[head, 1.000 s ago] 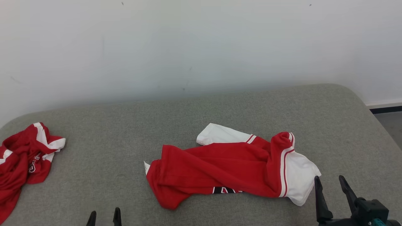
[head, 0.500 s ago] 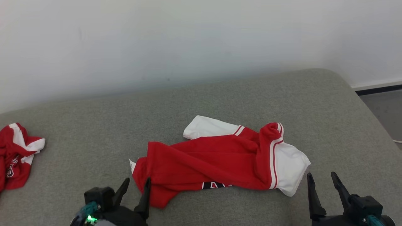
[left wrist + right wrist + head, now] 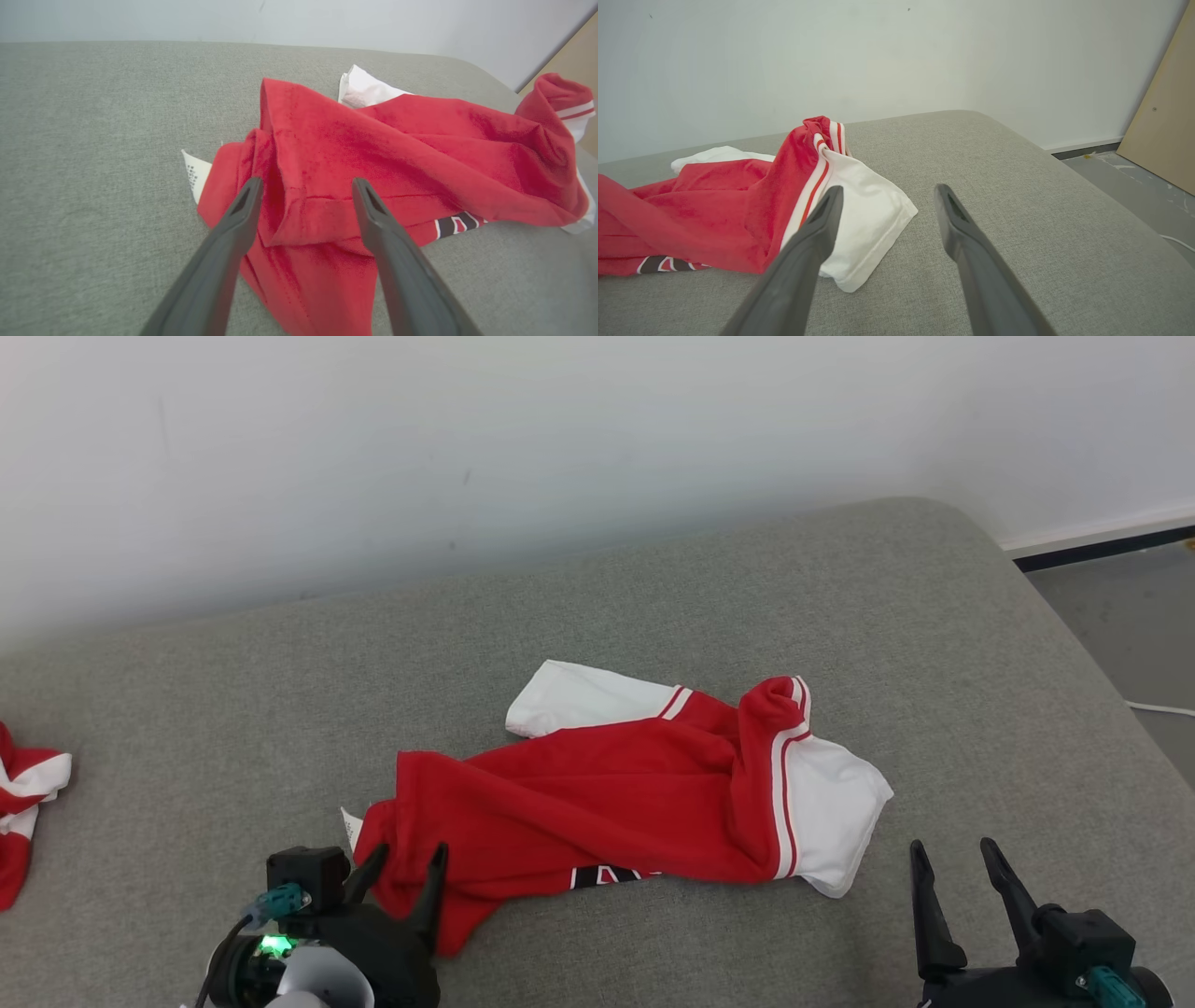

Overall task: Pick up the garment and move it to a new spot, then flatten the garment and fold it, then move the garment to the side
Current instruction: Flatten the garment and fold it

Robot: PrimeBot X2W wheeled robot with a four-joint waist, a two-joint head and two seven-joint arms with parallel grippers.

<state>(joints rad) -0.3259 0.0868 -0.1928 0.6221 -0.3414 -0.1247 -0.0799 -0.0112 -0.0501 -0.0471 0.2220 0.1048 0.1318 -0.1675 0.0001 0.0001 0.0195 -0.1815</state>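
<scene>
so my left gripper [image 3: 409, 851] just came down in the last second, jaws spread wide and straddling the red end of the garment [image 3: 607, 793] right at its tips, right gripper [image 3: 950, 846] also wide and empty beside the white sleeve [image 3: 831, 803], so the pickup looks next

The left gripper [image 3: 307, 182] reached in from lower centre, jaws wide apart, tips framing a fold of the crumpled red garment [image 3: 397, 149] — white label [image 3: 195, 173] at centre left. Grey upholstery [image 3: 84, 140] lay beneath.
</scene>
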